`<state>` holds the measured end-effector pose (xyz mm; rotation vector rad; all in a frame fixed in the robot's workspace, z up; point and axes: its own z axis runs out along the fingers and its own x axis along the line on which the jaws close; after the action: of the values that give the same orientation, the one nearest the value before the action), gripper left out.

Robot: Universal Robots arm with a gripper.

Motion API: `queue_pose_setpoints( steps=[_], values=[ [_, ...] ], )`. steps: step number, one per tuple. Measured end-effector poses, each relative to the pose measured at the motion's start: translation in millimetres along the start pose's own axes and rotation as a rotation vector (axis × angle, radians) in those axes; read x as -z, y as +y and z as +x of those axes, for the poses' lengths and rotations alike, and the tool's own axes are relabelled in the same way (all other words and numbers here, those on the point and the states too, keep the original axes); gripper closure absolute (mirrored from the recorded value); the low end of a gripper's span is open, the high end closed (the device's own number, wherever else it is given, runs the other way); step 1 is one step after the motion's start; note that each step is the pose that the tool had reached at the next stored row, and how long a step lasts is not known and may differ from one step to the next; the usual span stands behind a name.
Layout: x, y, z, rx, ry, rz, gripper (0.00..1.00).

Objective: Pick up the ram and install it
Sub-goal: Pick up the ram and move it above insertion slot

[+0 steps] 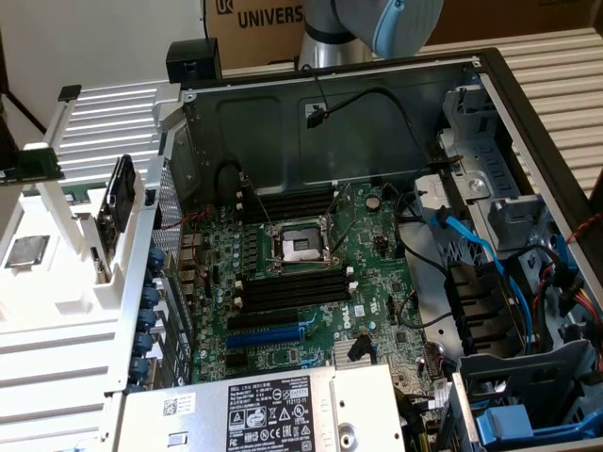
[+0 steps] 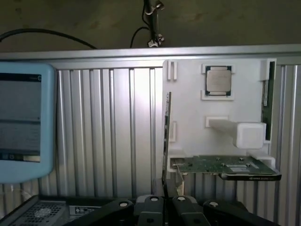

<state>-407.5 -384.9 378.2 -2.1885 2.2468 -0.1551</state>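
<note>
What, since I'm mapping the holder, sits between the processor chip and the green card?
In the wrist view, a white block juts out between the chip and the card.

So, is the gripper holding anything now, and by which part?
The ram: it is held on edge between the fingertips, clear of the white tray.

On my exterior feed the white plastic parts holder (image 1: 57, 301) is the brightest patch, nearly washed out. The ribbed silver metal desk (image 1: 104, 113) around it shines evenly. Away from the holder, the open grey steel computer case (image 1: 283, 113) is dimmer, and its green motherboard (image 1: 311, 282) lies in darker, flatter light. On my wrist feed a pale glare streak runs along the desk just beside the holder. Beyond the holder the background goes murky brown. The black hand (image 2: 165, 202) near the holder reads as a dark silhouette. Shadows everywhere are soft.
</note>
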Motion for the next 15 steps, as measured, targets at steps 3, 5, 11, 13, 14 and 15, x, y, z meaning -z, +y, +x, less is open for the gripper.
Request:
queue_pose_setpoints(
  steps=[3,5,11,13,14,15],
  values=[
    [6.7,-36.4,-0.4,0.000,-0.0019,0.0000,0.87],
    [8.9,-55.1,-0.7,0.001,-0.0024,0.0001,0.87],
    [13.6,-92.0,-1.3,0.003,-0.0028,0.0002,0.87],
    [14.7,-101.5,-1.4,0.004,-0.0028,0.0001,0.87],
    [15.2,-105.8,-1.5,0.004,-0.0028,0.0000,0.87],
    [15.7,-110.6,-1.5,0.005,-0.0029,0.0000,0.87]
  ],
)
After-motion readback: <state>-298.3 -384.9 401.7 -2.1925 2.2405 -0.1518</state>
